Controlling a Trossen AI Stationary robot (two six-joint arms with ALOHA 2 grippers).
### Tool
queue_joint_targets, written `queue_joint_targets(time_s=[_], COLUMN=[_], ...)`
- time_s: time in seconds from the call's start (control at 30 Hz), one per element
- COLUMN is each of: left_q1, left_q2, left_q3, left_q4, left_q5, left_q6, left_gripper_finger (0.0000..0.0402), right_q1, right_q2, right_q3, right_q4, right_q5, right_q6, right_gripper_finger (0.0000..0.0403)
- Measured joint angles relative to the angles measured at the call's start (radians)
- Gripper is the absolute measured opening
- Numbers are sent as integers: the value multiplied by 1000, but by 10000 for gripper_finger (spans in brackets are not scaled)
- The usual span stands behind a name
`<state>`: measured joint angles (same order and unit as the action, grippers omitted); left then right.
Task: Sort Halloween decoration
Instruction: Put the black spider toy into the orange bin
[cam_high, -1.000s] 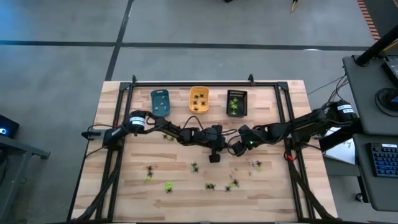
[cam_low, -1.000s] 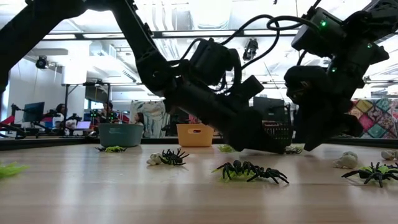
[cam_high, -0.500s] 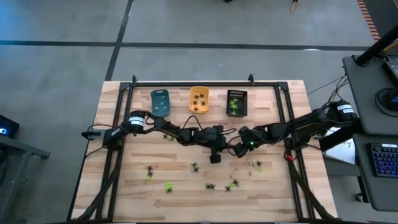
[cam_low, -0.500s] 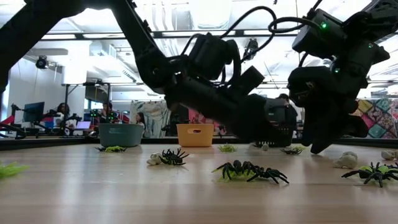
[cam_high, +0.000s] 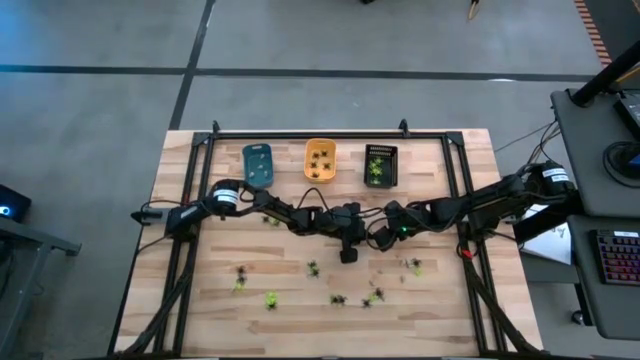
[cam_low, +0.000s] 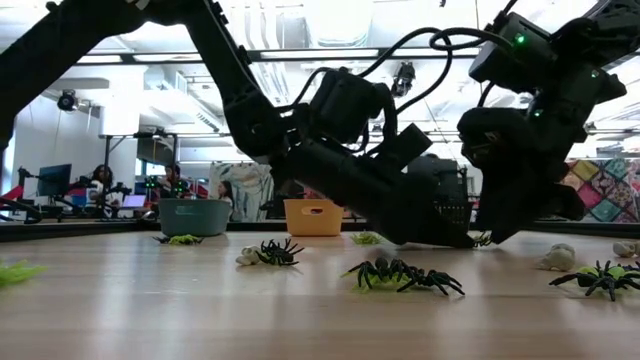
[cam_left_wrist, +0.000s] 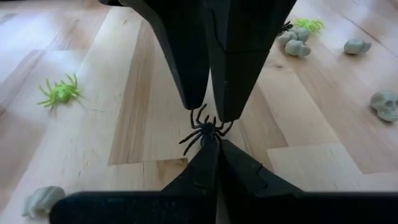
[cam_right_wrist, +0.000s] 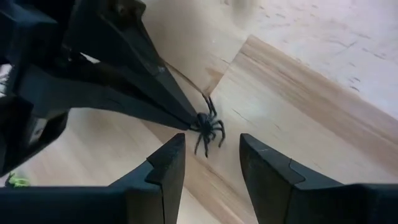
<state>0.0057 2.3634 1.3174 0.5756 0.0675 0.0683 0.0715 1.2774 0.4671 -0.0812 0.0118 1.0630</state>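
The Halloween decoration is a scatter of tiny plastic spiders. My left gripper (cam_left_wrist: 213, 140) reaches to mid-table (cam_high: 370, 228) and is shut on a black spider (cam_left_wrist: 205, 129). My right gripper (cam_right_wrist: 211, 142) stands open just above that spider (cam_right_wrist: 208, 127), with a fingertip on either side. I cannot tell if they touch its legs. More spiders, black (cam_low: 405, 274) and yellow-green (cam_high: 270, 298), lie flat on the near half of the table. My left gripper pinches the black spider's body (cam_right_wrist: 202, 123) between its two shut fingertips (cam_right_wrist: 180, 115). The fingers come from the table's left side, slanting down. The spider sticks out beyond the tips with its legs spread. I cannot tell whether it touches the wood.
Blue (cam_high: 257, 163), orange (cam_high: 320, 160) and black (cam_high: 380, 165) trays stand in a row along the far edge, each holding small figures. Pale skull-like pieces (cam_left_wrist: 385, 104) lie near the grippers. A black frame (cam_high: 310, 135) borders the table top.
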Motion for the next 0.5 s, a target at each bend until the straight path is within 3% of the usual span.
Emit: queue_joint_targets(time_s=[0.5], left_q1=[1], left_q2=[3], left_q3=[-3], left_q4=[-12], left_q5=[-2], left_q6=[0], left_gripper_finger=[0], right_q1=[0], right_q2=[104], right_q3=[1], right_q4=[114], right_q5=[18], right_q6=[-39], right_gripper_finger=[124])
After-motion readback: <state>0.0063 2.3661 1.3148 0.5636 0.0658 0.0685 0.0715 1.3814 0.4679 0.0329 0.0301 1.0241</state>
